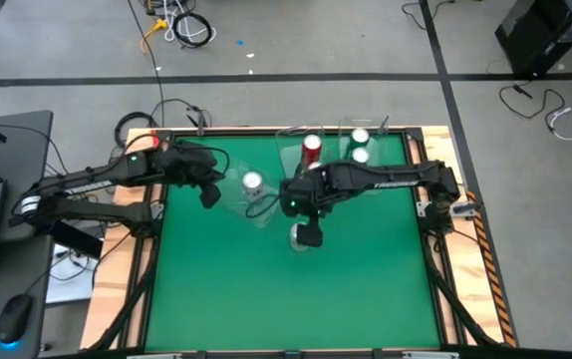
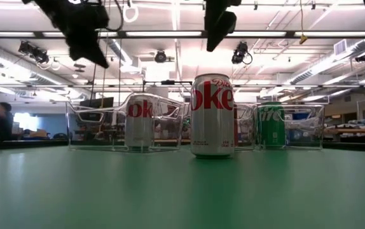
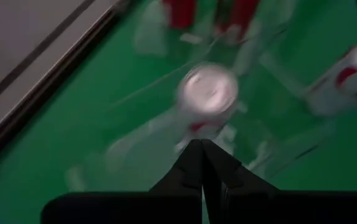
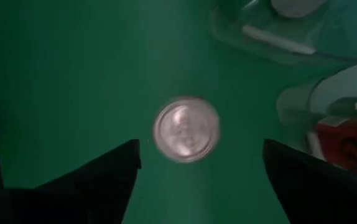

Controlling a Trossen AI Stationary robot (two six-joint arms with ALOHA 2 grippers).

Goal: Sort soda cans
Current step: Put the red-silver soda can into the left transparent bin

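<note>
- Nearest thing in my low view: one silver Diet Coke can [image 2: 212, 114], upright on the green table [image 2: 182, 191], centre of frame, standing free of the bins.
- Right gripper [image 4: 197, 165] hangs straight above that can. In the right wrist view the can's shiny top sits between the two dark fingers [image 4: 97, 177], which stand wide apart and touch nothing. In the high view the gripper covers most of the can at frame centre [image 1: 300, 235].
- Left gripper [image 3: 201, 163] has its fingers pressed together, holding nothing. It hovers over a second silver can [image 3: 207, 89], which stands inside a clear bin [image 1: 249, 196] left of centre in the high view.
- Behind the free can, low view: the clear bins line up across mid-frame. The second silver can [image 2: 140, 121] shows in the left one, a green Sprite can [image 2: 271, 125] in the right one.
- Can count from the high view: two silver, one red [image 1: 312, 149] and another can partly behind the right arm in the middle bin, two green [image 1: 360, 137] in the right bin at upper centre. A second red can seems to show in the left wrist view, too blurred to be sure.
- Clear bins: I count three.
- Far left in the low view, a person [image 2: 1, 121] sits in the room beyond the table.
</note>
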